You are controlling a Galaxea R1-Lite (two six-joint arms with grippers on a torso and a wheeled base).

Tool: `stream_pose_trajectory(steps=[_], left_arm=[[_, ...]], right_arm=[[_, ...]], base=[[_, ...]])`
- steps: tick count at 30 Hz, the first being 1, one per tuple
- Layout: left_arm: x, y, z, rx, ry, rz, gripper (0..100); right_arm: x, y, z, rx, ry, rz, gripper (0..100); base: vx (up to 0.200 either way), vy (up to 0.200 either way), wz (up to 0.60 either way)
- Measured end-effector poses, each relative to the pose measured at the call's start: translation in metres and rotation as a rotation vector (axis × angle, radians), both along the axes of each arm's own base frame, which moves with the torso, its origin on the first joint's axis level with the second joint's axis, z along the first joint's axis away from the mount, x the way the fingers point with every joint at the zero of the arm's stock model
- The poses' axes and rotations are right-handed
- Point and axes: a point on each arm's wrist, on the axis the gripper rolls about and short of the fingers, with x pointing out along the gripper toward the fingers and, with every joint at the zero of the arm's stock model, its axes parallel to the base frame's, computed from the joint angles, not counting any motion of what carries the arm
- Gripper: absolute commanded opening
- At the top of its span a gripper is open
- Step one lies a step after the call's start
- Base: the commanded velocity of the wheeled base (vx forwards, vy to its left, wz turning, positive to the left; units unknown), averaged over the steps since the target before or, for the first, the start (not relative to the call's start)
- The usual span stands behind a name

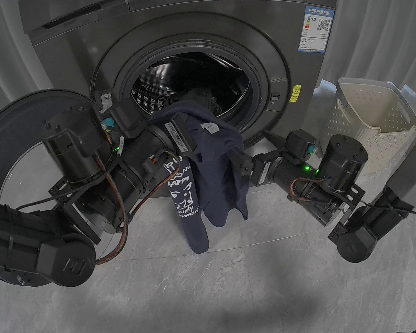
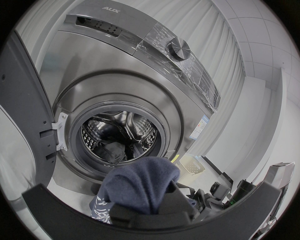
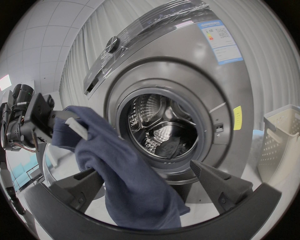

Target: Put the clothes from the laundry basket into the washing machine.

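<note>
**Navy garment held at the drum mouth, not yet inside**

On my head feed the left end effector (image 1: 188, 135) sits just in front of the washing machine (image 1: 263, 37), level with the lower rim of the round opening. It is pinching the navy garment (image 1: 218, 168). The cloth is bunched over the fingers and the rest hangs down the front of the machine toward the grey floor (image 1: 230, 294). One hanging fold carries white printed lettering. From the left wrist camera I see the same cloth heaped on the end effector (image 2: 150, 203), with the drum straight ahead.

The right end effector (image 1: 244, 163) is at the garment's right edge, touching or very nearly touching the fabric. Through its own wrist camera I see it (image 3: 147, 170) spread wide, with the navy cloth (image 3: 131, 175) draped across one finger and into the gap between the two. Nothing is clamped there.

A dark bundle of clothes (image 2: 109, 151) already lies low in the steel drum. The machine's door (image 1: 19, 129) is swung fully open on the robot's left, behind the left arm.

The cream perforated laundry basket (image 1: 378, 114) stands on the floor to the right of the machine, close to its corner. From these angles I cannot see what is inside it.
</note>
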Motion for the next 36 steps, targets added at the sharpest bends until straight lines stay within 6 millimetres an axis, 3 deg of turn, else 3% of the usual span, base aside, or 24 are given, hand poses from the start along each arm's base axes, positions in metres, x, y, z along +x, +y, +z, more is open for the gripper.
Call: stream_pose_trajectory(steps=[6,22,36], left_arm=[[-0.009,0.003,0.002,0.009,0.01,-0.014,0],[-0.025,0.013,0.007,0.009,0.003,-0.032,0],[-0.027,0.014,0.01,0.003,-0.006,-0.035,0]], right_arm=[[0.007,-0.017,0.002,0.0,-0.007,-0.045,100],[0.01,-0.027,-0.012,-0.019,0.037,-0.063,100],[0.007,0.003,-0.037,-0.044,0.081,0.033,100]], base=[[0.0,0.0,0.0],[0.0,0.0,0.0],[0.0,0.0,0.0]])
